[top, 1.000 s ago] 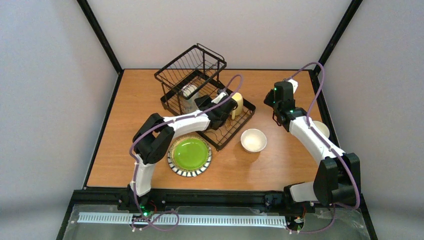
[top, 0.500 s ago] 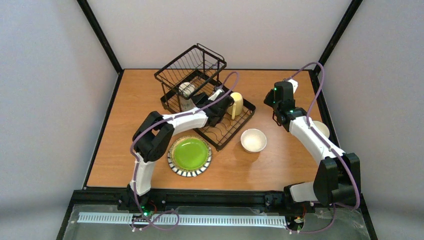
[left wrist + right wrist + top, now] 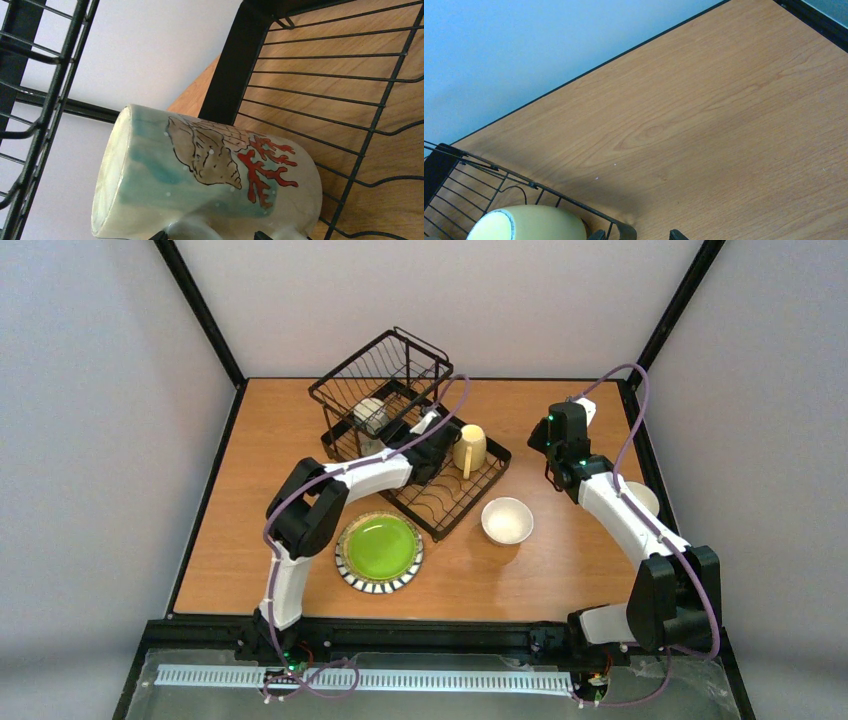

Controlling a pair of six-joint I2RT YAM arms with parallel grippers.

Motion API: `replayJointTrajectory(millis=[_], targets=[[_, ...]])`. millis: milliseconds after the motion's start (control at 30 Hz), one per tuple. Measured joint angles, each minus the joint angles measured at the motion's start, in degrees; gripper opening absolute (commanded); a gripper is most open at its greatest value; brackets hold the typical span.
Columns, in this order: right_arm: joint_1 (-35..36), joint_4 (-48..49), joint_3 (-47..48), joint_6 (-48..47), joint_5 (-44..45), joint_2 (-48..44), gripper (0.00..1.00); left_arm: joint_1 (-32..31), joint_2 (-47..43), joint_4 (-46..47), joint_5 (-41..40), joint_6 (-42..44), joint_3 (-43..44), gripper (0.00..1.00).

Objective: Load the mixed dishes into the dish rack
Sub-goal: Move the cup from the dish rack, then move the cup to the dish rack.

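Left tool (image 3: 210,236) at teal-banded cup (image 3: 210,175) in dish rack (image 3: 465,492)
Cup dead ahead of it, under the raised tier (image 3: 385,365), long axis crosswise to the reach; tool spread wide, nothing clamped. Right tool (image 3: 634,235), also apart, is well away.

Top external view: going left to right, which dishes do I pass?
Lime-green plate → cream mug → white bowl → second bowl, partly hidden.

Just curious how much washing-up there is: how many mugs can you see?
2. A yellow mug stands on the rack's flat base; a shell-painted mug sits under its basket. Others may be hidden.
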Motion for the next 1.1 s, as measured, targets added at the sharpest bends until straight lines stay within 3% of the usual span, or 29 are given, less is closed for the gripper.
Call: replayJointTrajectory(millis=[500, 1100], targets=[[0.0, 0.33, -0.07, 0.02, 0.0, 0.0, 0.73, 0.39, 0.2, 0.37, 0.24, -0.02, -0.04, 0.97], [0.0, 0.48, -0.07, 0.02, -0.2, 0.0, 0.73, -3.72, 2.73, 4.92, 1.31, 8.13, 1.22, 0.97]])
